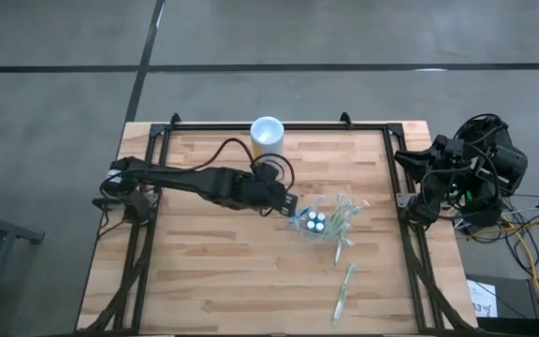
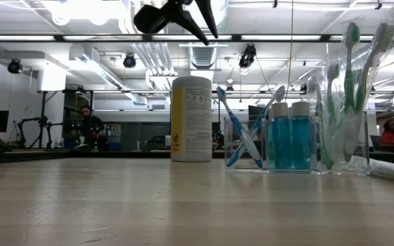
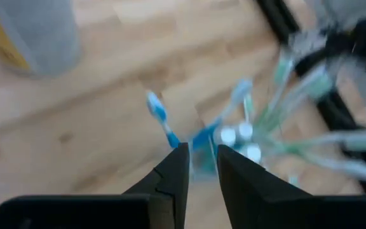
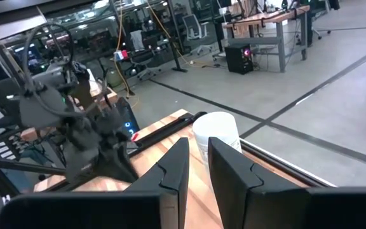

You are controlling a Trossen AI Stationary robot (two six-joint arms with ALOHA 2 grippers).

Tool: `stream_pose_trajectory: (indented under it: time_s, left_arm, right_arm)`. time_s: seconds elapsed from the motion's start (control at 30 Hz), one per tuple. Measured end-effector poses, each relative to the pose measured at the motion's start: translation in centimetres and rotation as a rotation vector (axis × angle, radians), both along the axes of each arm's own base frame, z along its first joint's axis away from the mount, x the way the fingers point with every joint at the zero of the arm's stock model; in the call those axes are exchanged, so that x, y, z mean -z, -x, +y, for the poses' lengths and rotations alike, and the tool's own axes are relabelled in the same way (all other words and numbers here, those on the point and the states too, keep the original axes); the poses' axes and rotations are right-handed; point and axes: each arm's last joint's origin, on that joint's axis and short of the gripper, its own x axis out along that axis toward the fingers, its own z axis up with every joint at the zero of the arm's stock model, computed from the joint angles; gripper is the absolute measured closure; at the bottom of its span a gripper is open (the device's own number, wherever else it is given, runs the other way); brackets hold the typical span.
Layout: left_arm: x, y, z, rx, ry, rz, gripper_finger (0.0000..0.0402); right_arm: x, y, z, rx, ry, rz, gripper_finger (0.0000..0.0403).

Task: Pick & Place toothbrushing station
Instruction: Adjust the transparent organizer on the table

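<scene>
The toothbrushing station (image 1: 317,224) is a clear holder that stands upright on its base on the wood, right of the table's middle. It holds blue toothbrushes (image 2: 246,133), four blue bottles (image 2: 291,137) and green toothbrushes (image 2: 351,89). My left gripper (image 1: 290,206) hovers just left of it and above it, its fingers a narrow gap apart and empty. It also shows in the low view (image 2: 211,35) and in its own wrist view (image 3: 202,149). My right gripper (image 4: 199,141) waits shut and empty, its arm folded at the table's right edge (image 1: 443,173).
A white cup with a yellow strip (image 1: 268,136) stands at the far edge and shows behind the station in the low view (image 2: 191,117). A loose green toothbrush (image 1: 344,291) lies on the wood nearer the front edge. A black frame (image 1: 157,150) runs around the table.
</scene>
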Motion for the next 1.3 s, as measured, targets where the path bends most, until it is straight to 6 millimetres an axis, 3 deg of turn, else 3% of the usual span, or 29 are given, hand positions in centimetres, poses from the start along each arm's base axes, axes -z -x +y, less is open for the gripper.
stream_pose_trajectory:
  time_s: [0.33, 0.47, 1.03, 1.3]
  left_arm:
    - [5.5, -4.1, -1.2, 0.157, 0.204, 0.077, 0.0319]
    - [6.8, -5.2, -1.3, 0.205, 0.215, 0.077, 0.0319]
    - [8.1, -4.4, -0.7, 0.090, 0.133, 0.207, 0.0319]
    - [9.9, -4.3, -0.7, 0.081, 0.143, 0.224, 0.0319]
  right_arm:
    - [0.0, -0.1, 0.1, 0.012, 0.013, -0.015, 0.0346]
    - [0.0, -0.1, 0.2, 0.013, 0.017, -0.013, 0.0346]
    - [0.2, -0.5, 0.8, 0.011, 0.039, 0.000, 0.0346]
    - [0.2, -0.5, 0.8, 0.012, 0.043, 0.001, 0.0346]
